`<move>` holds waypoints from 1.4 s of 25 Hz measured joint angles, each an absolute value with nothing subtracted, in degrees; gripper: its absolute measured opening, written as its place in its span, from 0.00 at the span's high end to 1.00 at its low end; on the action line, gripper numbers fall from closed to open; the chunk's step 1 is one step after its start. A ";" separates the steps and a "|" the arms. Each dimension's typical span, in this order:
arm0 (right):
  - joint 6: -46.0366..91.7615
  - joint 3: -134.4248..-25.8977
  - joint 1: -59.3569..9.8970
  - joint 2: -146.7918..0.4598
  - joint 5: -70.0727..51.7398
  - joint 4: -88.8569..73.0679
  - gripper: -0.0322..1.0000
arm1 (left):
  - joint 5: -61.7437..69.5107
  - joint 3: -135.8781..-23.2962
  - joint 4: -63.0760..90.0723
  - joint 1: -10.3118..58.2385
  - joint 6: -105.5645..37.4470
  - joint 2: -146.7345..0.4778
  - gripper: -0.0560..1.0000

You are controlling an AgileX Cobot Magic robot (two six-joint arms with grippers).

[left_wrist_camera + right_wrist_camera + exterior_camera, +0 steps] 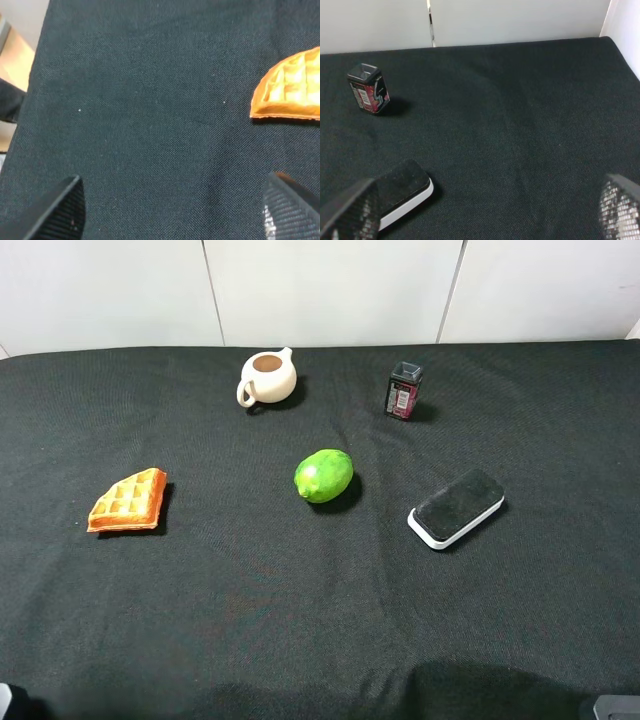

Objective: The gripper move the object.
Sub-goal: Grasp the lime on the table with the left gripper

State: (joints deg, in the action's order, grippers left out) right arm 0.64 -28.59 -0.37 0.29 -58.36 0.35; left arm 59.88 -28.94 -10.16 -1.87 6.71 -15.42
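The glossy green lime (323, 476) lies on the black cloth near the middle of the table, seen only in the exterior high view. My left gripper (174, 202) is open and empty, high over the cloth at the near left, with the orange waffle piece (291, 86) ahead of it. My right gripper (487, 207) is open and empty at the near right. Both grippers are far from the lime. Only small parts of the arms show at the exterior view's bottom corners.
A cream teapot (267, 376) stands at the back. A small dark jar (403, 390) stands at the back right, also in the right wrist view (368, 89). A black-and-white eraser block (456, 508) lies right of the lime. The waffle (129, 501) lies at the left.
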 joint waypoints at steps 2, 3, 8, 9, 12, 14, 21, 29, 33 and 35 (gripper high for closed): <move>0.64 -28.59 -0.37 0.29 -58.36 0.35 0.33 | 58.62 -30.17 -10.16 -1.87 6.71 -19.52 0.27; 0.64 -28.59 -0.37 0.29 -58.36 0.35 0.33 | 57.79 -31.06 -10.16 -1.87 6.71 -21.82 0.27; 0.64 -28.59 -0.37 0.29 -58.36 0.35 0.33 | 55.70 -35.90 -10.16 -1.87 6.71 -32.97 0.27; 0.64 -28.59 -0.37 0.29 -58.36 0.35 0.33 | 55.70 -37.02 -10.16 -1.87 6.71 -34.96 0.27; 0.64 -28.59 -0.37 0.29 -58.36 0.35 0.33 | 55.53 -40.94 -10.16 -1.87 6.71 -41.51 0.27; 0.64 -28.59 -0.37 0.29 -58.36 0.35 0.33 | 55.43 -43.68 -10.16 -1.87 6.71 -45.95 0.27; 0.64 -28.59 -0.37 0.29 -58.36 0.35 0.33 | 55.03 -50.16 -10.16 -1.87 6.71 -59.48 0.27; 0.64 -28.59 -0.37 0.29 -58.36 0.35 0.33 | 52.10 -56.29 -10.16 -1.87 6.71 -73.80 0.27; 0.64 -28.59 -0.37 0.29 -58.36 0.35 0.33 | 51.04 -59.68 -10.16 -1.87 6.71 -81.03 0.27; 0.64 -28.59 -0.37 0.29 -58.36 0.35 0.33 | 50.71 -61.39 -10.16 -1.87 6.71 -84.55 0.27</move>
